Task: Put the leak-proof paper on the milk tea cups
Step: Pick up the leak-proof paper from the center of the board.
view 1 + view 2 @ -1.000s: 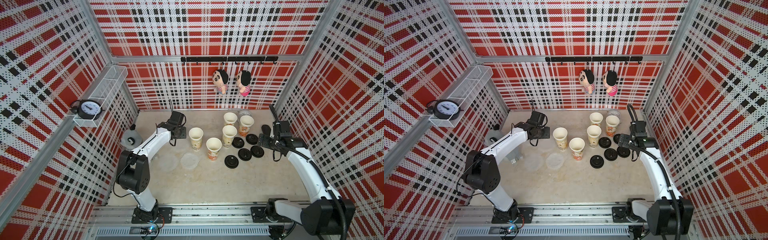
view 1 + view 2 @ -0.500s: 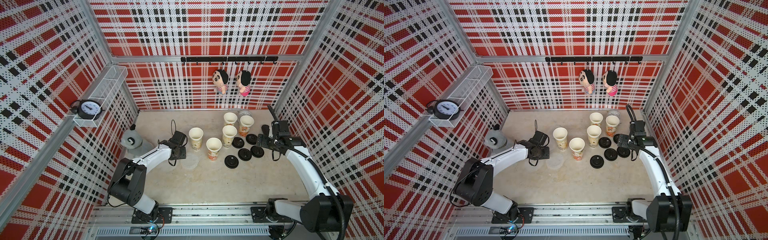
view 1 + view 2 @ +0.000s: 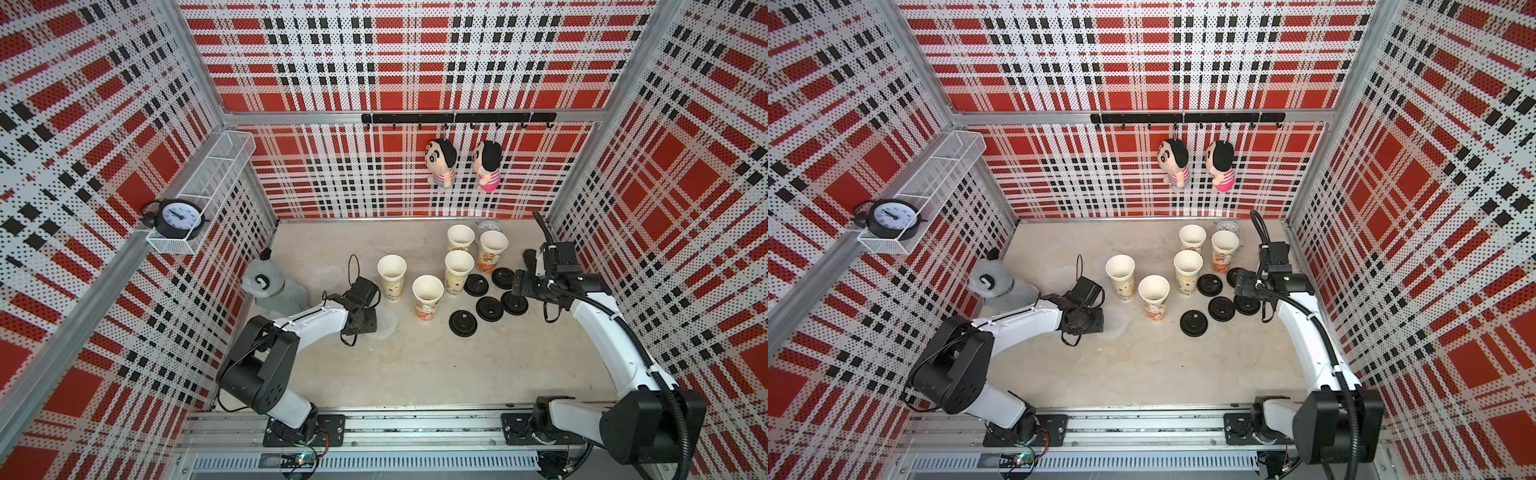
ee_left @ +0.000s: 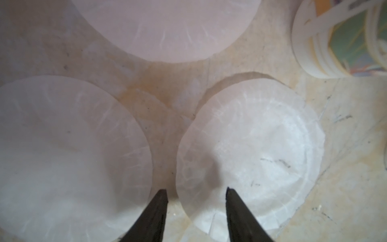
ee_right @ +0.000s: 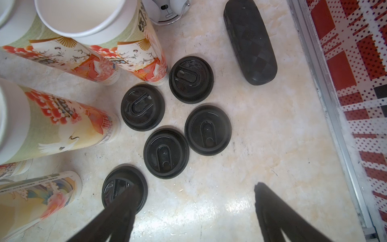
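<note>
We've got five open-mouthed milk tea cups (image 3: 428,291), leak-proof paper (image 4: 251,146) lying at their 8 o'clock, left gripper (image 4: 195,188) half-spread astride one sheet's edge, right gripper (image 5: 196,185) wide above black lids (image 5: 165,153), both empty-handed.

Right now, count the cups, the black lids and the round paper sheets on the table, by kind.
milk tea cups: 5
black lids: 5
leak-proof paper sheets, showing in the left wrist view: 3
Total: 13
</note>
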`<control>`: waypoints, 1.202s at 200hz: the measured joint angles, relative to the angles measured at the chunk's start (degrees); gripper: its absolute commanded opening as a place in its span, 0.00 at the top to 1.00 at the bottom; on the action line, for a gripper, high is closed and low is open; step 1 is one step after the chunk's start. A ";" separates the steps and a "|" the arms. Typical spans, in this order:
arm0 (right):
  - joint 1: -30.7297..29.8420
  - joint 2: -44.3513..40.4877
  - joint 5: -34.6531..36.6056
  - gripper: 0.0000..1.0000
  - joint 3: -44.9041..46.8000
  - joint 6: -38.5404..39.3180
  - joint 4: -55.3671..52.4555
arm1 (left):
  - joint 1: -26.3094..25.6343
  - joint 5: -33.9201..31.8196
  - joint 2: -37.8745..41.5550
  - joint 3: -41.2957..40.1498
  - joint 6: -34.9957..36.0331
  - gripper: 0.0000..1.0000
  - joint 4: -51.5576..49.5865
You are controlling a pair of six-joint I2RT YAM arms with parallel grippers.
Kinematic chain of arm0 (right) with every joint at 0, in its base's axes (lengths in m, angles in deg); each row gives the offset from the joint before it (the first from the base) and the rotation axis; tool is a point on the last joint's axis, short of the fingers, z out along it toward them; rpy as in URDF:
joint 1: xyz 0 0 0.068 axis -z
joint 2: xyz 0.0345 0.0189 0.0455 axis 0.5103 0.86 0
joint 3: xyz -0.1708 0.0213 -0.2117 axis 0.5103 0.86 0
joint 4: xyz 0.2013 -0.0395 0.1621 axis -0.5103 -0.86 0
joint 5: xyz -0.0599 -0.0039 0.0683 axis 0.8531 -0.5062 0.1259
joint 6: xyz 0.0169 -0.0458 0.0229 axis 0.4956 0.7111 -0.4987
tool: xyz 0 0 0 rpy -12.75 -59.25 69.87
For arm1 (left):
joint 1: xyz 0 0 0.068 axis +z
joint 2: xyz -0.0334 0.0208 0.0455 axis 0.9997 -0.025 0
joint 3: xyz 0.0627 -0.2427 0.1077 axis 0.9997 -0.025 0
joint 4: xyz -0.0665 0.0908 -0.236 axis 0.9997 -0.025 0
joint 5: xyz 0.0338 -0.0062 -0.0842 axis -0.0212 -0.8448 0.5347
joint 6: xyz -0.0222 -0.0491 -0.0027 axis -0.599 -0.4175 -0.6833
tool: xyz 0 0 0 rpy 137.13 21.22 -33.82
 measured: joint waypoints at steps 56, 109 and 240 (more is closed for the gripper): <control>0.00 0.00 -0.39 0.13 0.28 0.15 0.04 | 0.00 0.04 0.04 -1.03 -0.87 0.61 2.38; 0.00 0.00 -0.55 0.13 0.87 0.17 0.09 | -0.09 -1.09 0.02 -2.36 -1.79 0.72 2.89; 0.00 -0.42 -0.96 0.13 1.31 0.22 0.09 | -1.09 -7.89 3.72 -2.05 -3.10 1.00 -3.23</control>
